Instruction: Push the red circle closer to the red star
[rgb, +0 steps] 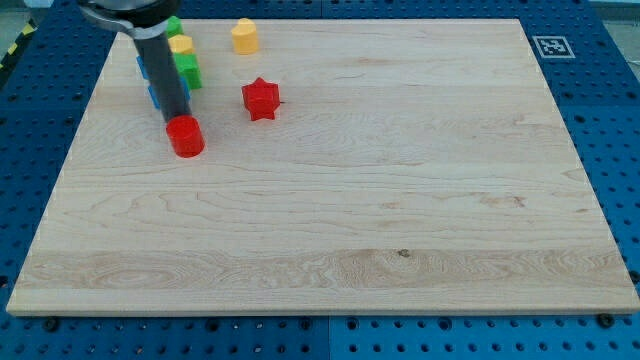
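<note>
While the desk (400, 200) is mostly bare, blocks cluster upper left. Red star (261, 98) sits right and slightly above red circle (185, 136), near but apart. My tip (176, 121) touches circle's upper-left edge; no hand fitted. Best: swing to circle's lower left, push up-right, avoiding green (186, 68), yellow (181, 45) and blue (160, 92) blocks.

My tip (174, 120) touching red circle (185, 136), red star (261, 98) near
</note>
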